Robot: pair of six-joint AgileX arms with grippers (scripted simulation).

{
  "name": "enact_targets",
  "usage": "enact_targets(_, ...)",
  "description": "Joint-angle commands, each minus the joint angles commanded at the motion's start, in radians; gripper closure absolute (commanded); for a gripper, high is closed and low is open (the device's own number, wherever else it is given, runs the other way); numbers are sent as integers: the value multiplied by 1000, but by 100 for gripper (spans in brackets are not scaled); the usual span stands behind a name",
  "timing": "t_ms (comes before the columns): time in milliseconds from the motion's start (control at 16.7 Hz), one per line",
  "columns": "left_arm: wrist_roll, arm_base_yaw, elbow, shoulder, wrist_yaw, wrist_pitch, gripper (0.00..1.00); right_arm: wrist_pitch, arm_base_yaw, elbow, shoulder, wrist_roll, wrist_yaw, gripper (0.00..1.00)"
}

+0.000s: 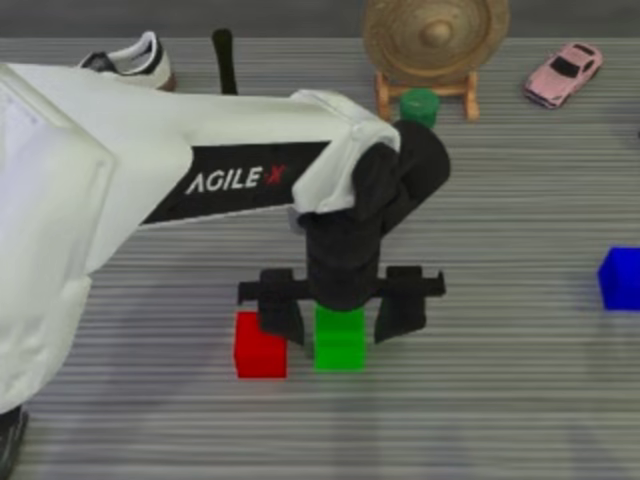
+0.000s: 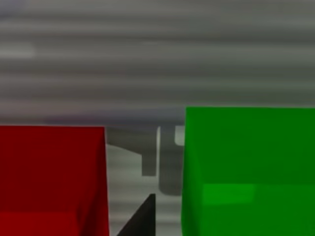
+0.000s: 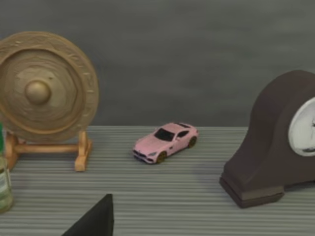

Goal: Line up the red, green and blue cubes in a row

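Plain bright green cube (image 1: pixel 339 339).

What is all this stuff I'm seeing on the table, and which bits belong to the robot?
red cube: one, red, front middle, beside the green cube with a small gap.
green cube: one, green, between the left gripper's open fingers.
blue cube: one, blue, right edge.
gong: one, brass on a wooden stand, back middle.
spice jar: one, green lid, in front of the gong.
toy car: one, pink, back right.
shoe: one, white and black, back left.
mantel clock: one, dark brown, right wrist view only.
left gripper: black, over the green cube.
right gripper: black, finger tip in the right wrist view only.
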Motion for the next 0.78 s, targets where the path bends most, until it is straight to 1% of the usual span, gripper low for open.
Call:
enact_targets(60, 0, 0, 0, 0, 0, 0, 0, 0, 0, 0, 0, 0, 0, 0)
enact_targets(600, 0, 0, 4, -1, 0, -4, 0, 0, 0, 0, 0, 0, 0, 0)
enact_targets(780, -3, 5, 59, -18, 1, -74, 0, 0, 0, 0, 0, 0, 0, 0)
